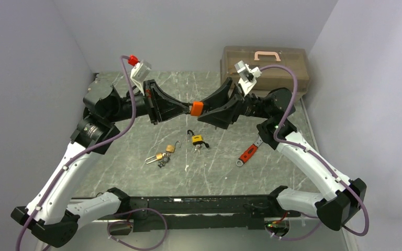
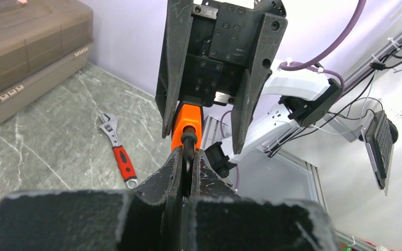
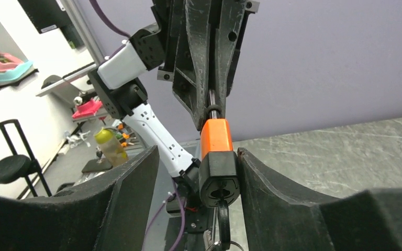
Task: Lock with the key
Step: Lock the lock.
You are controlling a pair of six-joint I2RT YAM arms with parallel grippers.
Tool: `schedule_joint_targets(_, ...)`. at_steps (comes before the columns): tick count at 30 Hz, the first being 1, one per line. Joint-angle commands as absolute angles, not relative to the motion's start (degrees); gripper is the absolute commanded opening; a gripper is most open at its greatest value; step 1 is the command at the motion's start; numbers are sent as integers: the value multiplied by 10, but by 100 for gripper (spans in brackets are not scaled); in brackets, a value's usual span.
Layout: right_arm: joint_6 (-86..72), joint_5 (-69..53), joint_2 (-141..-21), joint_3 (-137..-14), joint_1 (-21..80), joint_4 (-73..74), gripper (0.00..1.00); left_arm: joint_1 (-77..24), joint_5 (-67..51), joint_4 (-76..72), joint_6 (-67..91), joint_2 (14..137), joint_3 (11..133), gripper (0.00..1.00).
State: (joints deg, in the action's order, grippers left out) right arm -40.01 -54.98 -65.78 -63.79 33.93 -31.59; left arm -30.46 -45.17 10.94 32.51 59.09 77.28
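An orange padlock (image 1: 197, 108) with a black base is held in the air between the two grippers. My left gripper (image 1: 186, 109) is shut on its black shackle (image 2: 189, 142); in the left wrist view the jaws (image 2: 188, 159) pinch the shackle edge-on. My right gripper (image 1: 206, 111) is open around the padlock's body (image 3: 218, 157). Its right finger (image 3: 272, 183) lies against the black base and its left finger (image 3: 131, 183) stands well apart. A black-headed key (image 3: 223, 217) sits in the keyhole and hangs down with a key ring.
On the marble table lie a yellow-and-black padlock with keys (image 1: 197, 140), two brass padlocks (image 1: 170, 148) (image 1: 158, 157), and a red-handled wrench (image 1: 248, 153). A brown toolbox (image 1: 264, 63) stands at the back right. Grey walls close in both sides.
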Motion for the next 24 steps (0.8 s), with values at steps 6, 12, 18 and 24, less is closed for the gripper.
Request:
schedule_joint_targets(6,-367,-536,-652,-649,345,-294,52,-306,-446,56,331,577,788,0)
schedule_joint_targets(12,-381,-533,-657,-653,345,-295,27,-306,-450,58,327,577,782,0)
schedule_joint_targets(18,-385,-522,-644,-648,345,-271,0,-306,-443,132,277,574,800,22)
schedule_joint_targets(24,-385,-518,-627,-634,345,-248,0,-306,-418,198,220,556,814,40)
